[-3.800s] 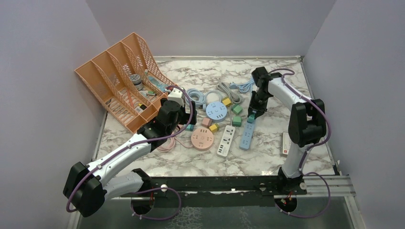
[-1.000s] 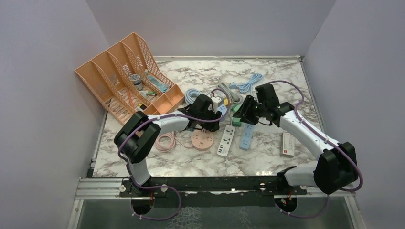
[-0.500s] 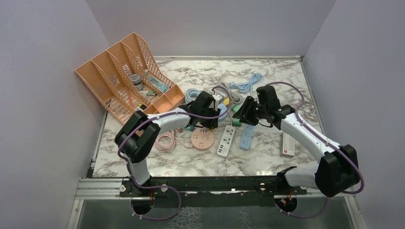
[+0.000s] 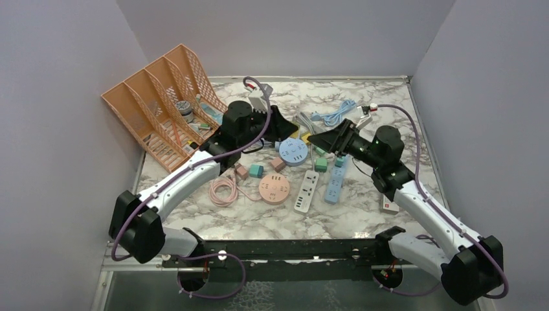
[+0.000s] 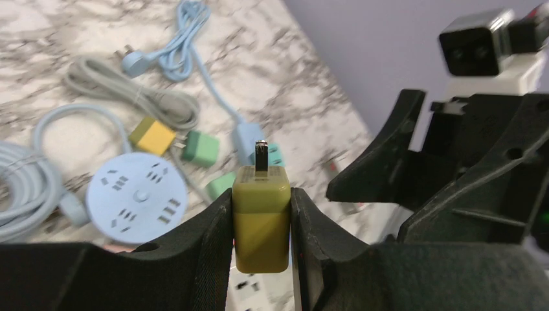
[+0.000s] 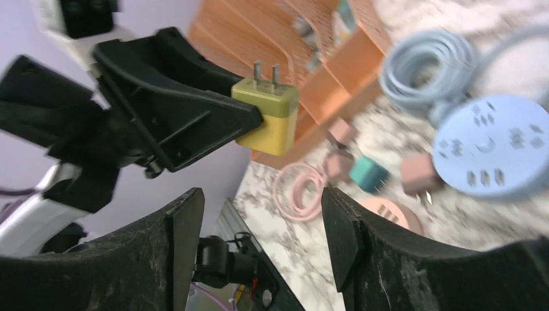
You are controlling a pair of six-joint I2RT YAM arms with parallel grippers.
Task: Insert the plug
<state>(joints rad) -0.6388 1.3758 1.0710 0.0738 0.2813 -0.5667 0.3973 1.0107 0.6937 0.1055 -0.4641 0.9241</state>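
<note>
Left wrist view puts the yellow plug [image 5: 261, 217] square in the middle, clamped between the left jaws, whose black pads [image 5: 217, 233] press flat on its two opposite sides; the jaws are closed just to the plug's width. It is a small, olive-yellow cube with rounded corners, and its metal prongs [image 5: 261, 155] stand clear of the grip, pointing upward. The right wrist view shows two of these prongs, side by side. The plug hangs in the air, well above the marble surface [image 4: 259, 217], with the round blue socket block [image 5: 136, 194] and loose cables below it. The right jaws are spread wide with nothing between them, and they face the plug from across the gap. By its look the plug should be light and stiff, a hard plastic shell with smooth faces that could slip or twist under a weak pinch. The prongs are the part to leave untouched. Holding it by the flat sides, low on the body, as it is held now, seems right, since that leaves the prong end free to enter a socket. In the top external view the plug is probably the small yellow fleck beyond the left arm's tip, though it is too small to be sure. The white power strip [image 4: 306, 191] and blue power strip [image 4: 335, 184] lie on the surface nearer the arm bases.
</note>
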